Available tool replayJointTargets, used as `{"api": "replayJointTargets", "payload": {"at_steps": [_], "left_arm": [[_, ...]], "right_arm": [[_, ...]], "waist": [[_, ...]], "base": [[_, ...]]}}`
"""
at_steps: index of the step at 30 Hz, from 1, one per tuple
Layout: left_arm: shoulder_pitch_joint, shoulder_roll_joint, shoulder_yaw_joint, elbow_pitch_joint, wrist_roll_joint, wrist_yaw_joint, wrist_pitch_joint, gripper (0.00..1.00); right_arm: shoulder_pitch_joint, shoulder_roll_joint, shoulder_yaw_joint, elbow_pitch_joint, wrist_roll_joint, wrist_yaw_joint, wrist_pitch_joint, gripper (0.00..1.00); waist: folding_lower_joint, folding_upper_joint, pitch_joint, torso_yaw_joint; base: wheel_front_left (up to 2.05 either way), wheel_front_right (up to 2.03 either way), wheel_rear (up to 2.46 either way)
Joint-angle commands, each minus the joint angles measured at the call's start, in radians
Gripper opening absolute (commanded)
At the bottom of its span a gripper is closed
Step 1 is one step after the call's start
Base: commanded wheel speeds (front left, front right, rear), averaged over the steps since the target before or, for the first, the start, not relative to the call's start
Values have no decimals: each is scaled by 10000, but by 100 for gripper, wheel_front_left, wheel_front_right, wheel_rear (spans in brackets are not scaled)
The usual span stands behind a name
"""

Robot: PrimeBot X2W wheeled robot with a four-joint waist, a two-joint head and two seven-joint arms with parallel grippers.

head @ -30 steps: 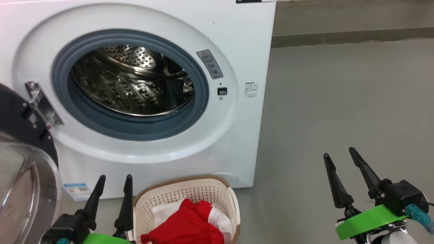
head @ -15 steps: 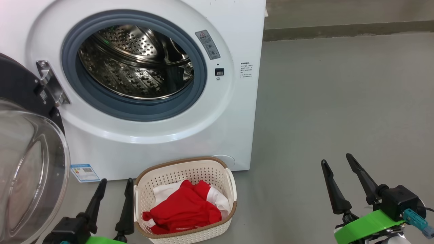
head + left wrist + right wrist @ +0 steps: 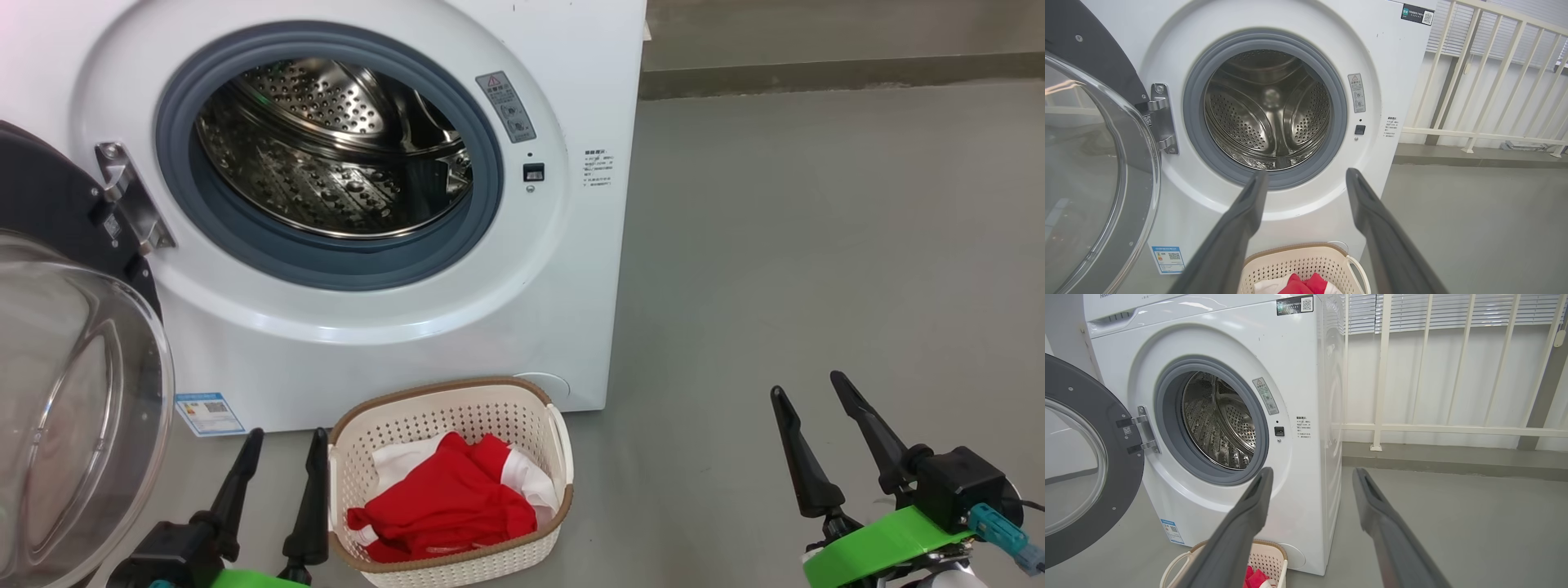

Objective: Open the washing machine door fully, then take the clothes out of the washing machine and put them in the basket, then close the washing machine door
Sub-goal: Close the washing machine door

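The white washing machine [image 3: 588, 269] [image 3: 1396, 81] [image 3: 1306, 367] stands with its door [image 3: 57, 384] [image 3: 1090, 163] [image 3: 1077, 465] swung wide open to the left, showing a bare steel drum [image 3: 335, 163] [image 3: 1269, 110] [image 3: 1220, 420]. Red and white clothes [image 3: 445, 502] [image 3: 1302, 284] [image 3: 1255, 577] lie in the cream basket [image 3: 457, 408] [image 3: 1298, 261] [image 3: 1267, 555] on the floor before the machine. My left gripper [image 3: 283, 441] [image 3: 1306, 175] is open just left of the basket, holding nothing. My right gripper [image 3: 808, 388] [image 3: 1310, 473] is open over the bare floor at the right.
Grey floor [image 3: 816, 245] stretches to the right of the machine. A low kerb [image 3: 816, 77] and a cream railing [image 3: 1453, 428] [image 3: 1486, 81] run along the back. The open door's glass bowl bulges out at the far left.
The head camera has tilted down and shifted, so the machine sits higher and the whole basket shows. Both grippers stay open and low; the clothes have not moved.
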Motion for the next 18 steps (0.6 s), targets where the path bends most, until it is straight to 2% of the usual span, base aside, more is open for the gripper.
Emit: {"api": "replayJointTargets", "payload": {"at_steps": [1, 9, 18], "left_arm": [[-210, 80, 303, -263, 87, -69, -120, 100], [-212, 80, 409, -370, 129, 84, -120, 100], [-118, 80, 389, -643, 141, 277, -120, 100]], "right_arm": [[-218, -154, 199, -222, 86, 48, -65, 100], [-201, -93, 209, -257, 90, 48, -65, 100], [-190, -71, 291, -326, 104, 48, -65, 100]], "waist": [[0, -1, -7, 12], [0, -1, -65, 208], [0, -1, -18, 965]], "base": [[0, 0, 0], [0, 0, 0], [0, 0, 0]]}}
